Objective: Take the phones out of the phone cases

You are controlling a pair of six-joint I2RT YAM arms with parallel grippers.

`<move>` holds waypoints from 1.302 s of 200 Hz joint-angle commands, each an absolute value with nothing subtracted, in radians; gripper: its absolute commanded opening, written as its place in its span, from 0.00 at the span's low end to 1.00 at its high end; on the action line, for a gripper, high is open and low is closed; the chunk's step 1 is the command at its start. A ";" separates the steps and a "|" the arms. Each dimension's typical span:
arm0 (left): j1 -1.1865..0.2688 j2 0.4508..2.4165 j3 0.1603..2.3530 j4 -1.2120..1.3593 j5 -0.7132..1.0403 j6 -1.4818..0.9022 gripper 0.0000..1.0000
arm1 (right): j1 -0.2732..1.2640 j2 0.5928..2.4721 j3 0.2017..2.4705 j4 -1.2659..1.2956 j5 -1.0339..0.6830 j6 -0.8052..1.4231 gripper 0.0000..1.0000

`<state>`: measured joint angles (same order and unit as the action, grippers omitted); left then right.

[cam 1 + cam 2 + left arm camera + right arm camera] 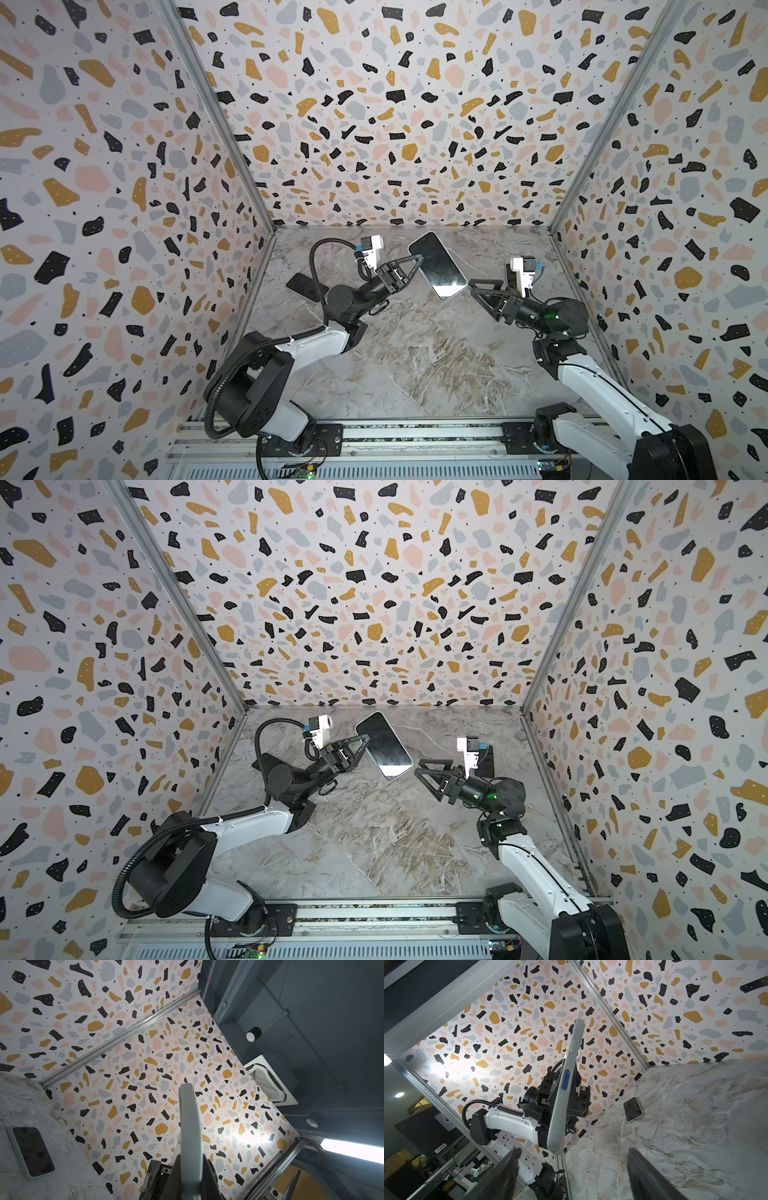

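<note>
My left jaws clench the cased phone [437, 266] aloft; my right jaws gape just beside it.

Near the table's [415, 357] left edge, my left arm [353, 297] covers part of a second phone [299, 283] in both top views. By the right edge, a dark flat thing [487, 766] sits mostly behind the right wrist camera [466, 750]; I cannot tell what it is. From the left wrist, the cased phone [190, 1126] is edge-on, its screen hidden, and the picture's edge cuts the left gripper [192, 1160]. The right gripper's [574, 1153] fingers [508, 1174] are blurred and cut off too.
</note>
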<state>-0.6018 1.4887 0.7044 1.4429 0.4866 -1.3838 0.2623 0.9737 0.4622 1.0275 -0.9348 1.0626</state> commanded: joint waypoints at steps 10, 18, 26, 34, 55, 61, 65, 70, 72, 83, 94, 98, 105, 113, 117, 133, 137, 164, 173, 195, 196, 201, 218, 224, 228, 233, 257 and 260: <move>-0.623 1.503 0.753 1.578 0.494 -1.386 0.00 | 0.282 0.974 0.472 1.101 -0.942 1.093 0.77; -0.627 1.506 0.756 1.580 0.494 -1.385 0.00 | 0.284 0.978 0.473 1.104 -0.943 1.094 0.74; -0.629 1.509 0.756 1.582 0.494 -1.385 0.00 | 0.284 0.981 0.471 1.111 -0.939 1.099 0.69; -0.629 1.510 0.755 1.584 0.491 -1.387 0.00 | 0.284 0.983 0.468 1.119 -0.937 1.105 0.65; -0.630 1.510 0.749 1.586 0.487 -1.387 0.00 | 0.284 0.984 0.462 1.137 -0.934 1.115 0.55; -0.629 1.510 0.749 1.586 0.486 -1.386 0.00 | 0.284 0.985 0.459 1.142 -0.936 1.119 0.53; -0.630 1.510 0.747 1.586 0.485 -1.386 0.00 | 0.284 0.985 0.458 1.147 -0.936 1.122 0.52; -0.630 1.510 0.746 1.586 0.483 -1.388 0.00 | 0.284 0.986 0.456 1.153 -0.936 1.126 0.50; -0.630 1.510 0.746 1.586 0.482 -1.387 0.00 | 0.284 0.986 0.456 1.155 -0.937 1.127 0.49; -0.630 1.509 0.745 1.586 0.480 -1.388 0.00 | 0.284 0.986 0.452 1.164 -0.940 1.134 0.47; -0.629 1.510 0.745 1.586 0.477 -1.386 0.00 | 0.284 0.985 0.444 1.174 -0.941 1.140 0.46; -0.630 1.509 0.745 1.587 0.477 -1.386 0.00 | 0.284 0.985 0.443 1.179 -0.942 1.141 0.45; -0.630 1.509 0.746 1.586 0.475 -1.386 0.00 | 0.284 0.983 0.440 1.183 -0.942 1.146 0.44; -0.629 1.509 0.747 1.584 0.474 -1.385 0.00 | 0.284 0.983 0.437 1.189 -0.943 1.150 0.43; -0.629 1.509 0.746 1.584 0.474 -1.383 0.00 | 0.284 0.983 0.437 1.190 -0.943 1.150 0.42; -0.629 1.515 0.746 1.586 0.474 -1.381 0.00 | 0.284 0.983 0.436 1.193 -0.946 1.150 0.39; -0.630 1.516 0.747 1.587 0.475 -1.382 0.00 | 0.284 0.983 0.435 1.195 -0.948 1.152 0.38; -0.629 1.516 0.739 1.596 0.473 -1.383 0.00 | 0.284 0.988 0.434 1.205 -0.951 1.160 0.33; -0.630 1.514 0.738 1.594 0.471 -1.381 0.00 | 0.284 0.989 0.431 1.206 -0.948 1.160 0.29; -0.629 1.516 0.735 1.598 0.468 -1.380 0.00 | 0.284 0.991 0.426 1.205 -0.943 1.161 0.24; -0.629 1.517 0.734 1.598 0.468 -1.380 0.00 | 0.284 0.991 0.424 1.205 -0.943 1.162 0.23; -0.629 1.517 0.733 1.599 0.467 -1.381 0.00 | 0.283 0.991 0.423 1.209 -0.944 1.164 0.23; -0.629 1.518 0.733 1.597 0.468 -1.379 0.00 | 0.284 0.988 0.420 1.214 -0.942 1.168 0.21; -0.629 1.517 0.733 1.597 0.468 -1.378 0.00 | 0.284 0.988 0.419 1.214 -0.942 1.167 0.19; -0.629 1.517 0.733 1.597 0.468 -1.378 0.00 | 0.284 0.988 0.420 1.214 -0.943 1.167 0.18; -0.629 1.518 0.733 1.597 0.467 -1.378 0.00 | 0.284 0.988 0.420 1.214 -0.942 1.167 0.17; -0.629 1.516 0.730 1.598 0.465 -1.378 0.00 | 0.283 0.991 0.419 1.228 -0.940 1.176 0.08; -0.629 1.517 0.729 1.598 0.464 -1.378 0.00 | 0.284 0.992 0.419 1.234 -0.941 1.179 0.07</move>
